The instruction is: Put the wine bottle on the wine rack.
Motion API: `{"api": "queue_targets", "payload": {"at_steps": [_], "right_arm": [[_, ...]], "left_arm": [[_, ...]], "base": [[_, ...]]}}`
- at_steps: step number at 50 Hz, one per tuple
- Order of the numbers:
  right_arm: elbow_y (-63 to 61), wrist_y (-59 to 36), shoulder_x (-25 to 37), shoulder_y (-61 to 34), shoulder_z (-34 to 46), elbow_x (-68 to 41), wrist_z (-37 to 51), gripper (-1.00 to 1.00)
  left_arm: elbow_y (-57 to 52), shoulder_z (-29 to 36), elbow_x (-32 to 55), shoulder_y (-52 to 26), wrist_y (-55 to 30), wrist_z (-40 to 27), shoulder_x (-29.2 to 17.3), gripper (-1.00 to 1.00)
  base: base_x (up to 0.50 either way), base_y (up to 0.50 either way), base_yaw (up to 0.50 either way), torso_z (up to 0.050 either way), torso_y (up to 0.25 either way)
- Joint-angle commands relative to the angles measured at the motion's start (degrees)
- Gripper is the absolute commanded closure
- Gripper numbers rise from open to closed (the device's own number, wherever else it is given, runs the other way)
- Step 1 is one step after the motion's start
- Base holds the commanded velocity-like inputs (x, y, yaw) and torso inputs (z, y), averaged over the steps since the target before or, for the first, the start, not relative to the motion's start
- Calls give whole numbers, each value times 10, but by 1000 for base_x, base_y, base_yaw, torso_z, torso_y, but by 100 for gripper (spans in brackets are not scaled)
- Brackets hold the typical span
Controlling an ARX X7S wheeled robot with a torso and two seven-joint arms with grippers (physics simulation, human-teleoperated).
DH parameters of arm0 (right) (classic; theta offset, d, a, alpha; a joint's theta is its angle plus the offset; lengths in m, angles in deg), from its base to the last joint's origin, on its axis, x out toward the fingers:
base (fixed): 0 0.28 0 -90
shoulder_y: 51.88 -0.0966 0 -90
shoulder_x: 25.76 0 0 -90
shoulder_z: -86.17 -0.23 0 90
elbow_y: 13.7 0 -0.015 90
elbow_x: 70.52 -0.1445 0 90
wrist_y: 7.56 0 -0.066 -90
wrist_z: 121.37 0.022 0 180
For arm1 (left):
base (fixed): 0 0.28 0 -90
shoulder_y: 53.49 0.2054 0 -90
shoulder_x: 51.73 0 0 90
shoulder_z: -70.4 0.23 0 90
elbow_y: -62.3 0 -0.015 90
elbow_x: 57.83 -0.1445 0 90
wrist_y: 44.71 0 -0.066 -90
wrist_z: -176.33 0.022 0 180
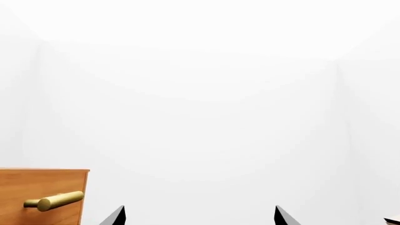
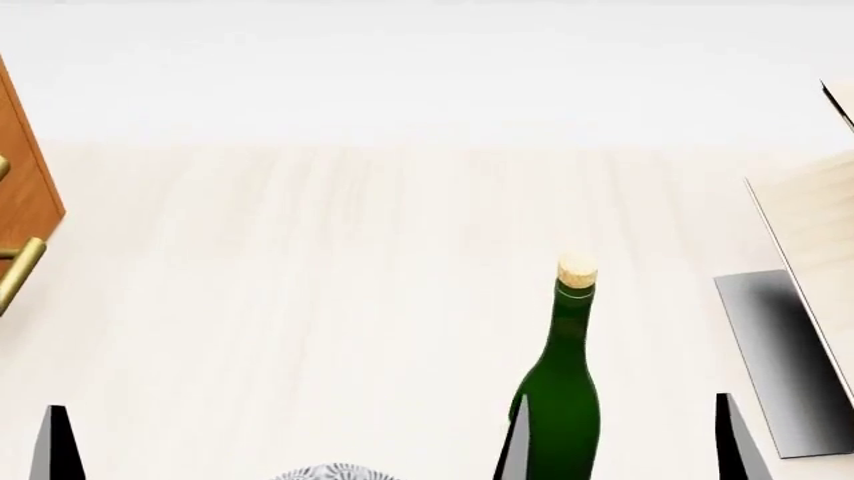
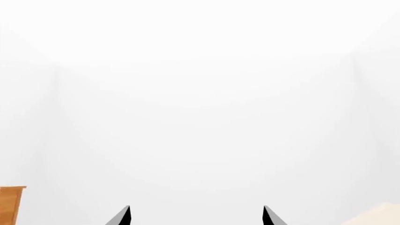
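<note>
The wine bottle (image 2: 561,390), dark green with a tan cork, stands upright on the pale table in the head view. At the right edge is the wine rack (image 2: 817,235), slanted light-wood boards over a grey metal base (image 2: 781,360). My right gripper (image 2: 621,440) is open at the bottom of the view. One of its fingertips (image 2: 514,445) overlaps the bottle's left side and the other is to the bottle's right. The right wrist view shows open jaws (image 3: 196,215) against white wall and no bottle. My left gripper (image 1: 200,216) is open and empty.
A brown wooden cabinet (image 2: 27,170) with a brass handle (image 2: 19,272) stands at the table's left edge, also seen as cabinet (image 1: 44,187). A patterned grey-white bowl (image 2: 334,472) peeks in at the bottom. A left fingertip (image 2: 56,440) shows at bottom left.
</note>
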Motion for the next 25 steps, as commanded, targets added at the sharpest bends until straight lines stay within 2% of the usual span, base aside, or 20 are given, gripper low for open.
{"api": "queue_targets", "payload": {"at_steps": [1,10,25], "right_arm": [[5,-22,1,-5,3,0,5,-100],[2,-31,4,-7,3,-9,7,-100],[0,-30,8,-7,6,-11,10,-100]], "left_arm": [[-1,3,0,0,-2,-3,-3,-100],[1,4,1,-2,-3,-6,-5,-100],[2,7,2,-4,-5,-10,-8,-100]], "base": [[0,0,0,0,0],[0,-1,0,0,0],[0,-98,0,0,0]]}}
